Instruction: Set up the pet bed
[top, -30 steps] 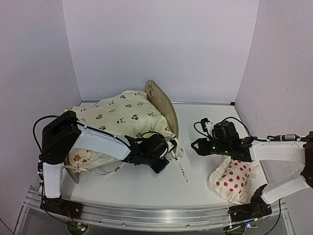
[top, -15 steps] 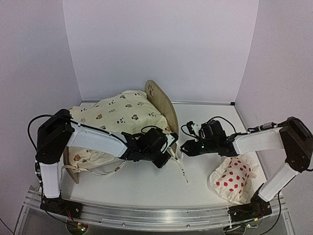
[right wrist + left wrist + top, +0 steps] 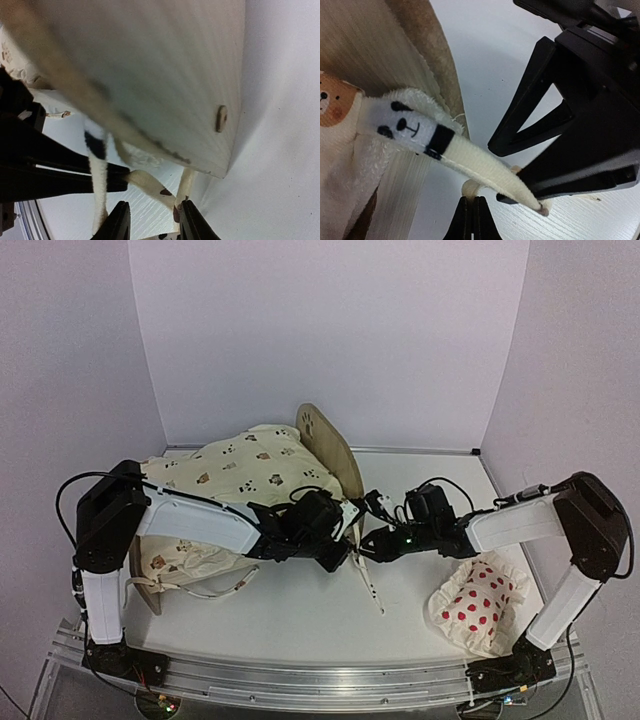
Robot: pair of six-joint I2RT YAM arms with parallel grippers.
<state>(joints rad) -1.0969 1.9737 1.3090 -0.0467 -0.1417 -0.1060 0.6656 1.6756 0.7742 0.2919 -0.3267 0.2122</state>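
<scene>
Atop pet bed [image 3: 338,458], cream cushion [image 3: 250,472], bunched

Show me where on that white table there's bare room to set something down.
Two bare patches: the near strip of the white table, between the plywood pet bed with its cream animal-print cushion and the red-dotted white pillow; and the far right corner behind the right arm. Crowded: the middle, where left gripper and right gripper meet at the cushion's ties.
</scene>
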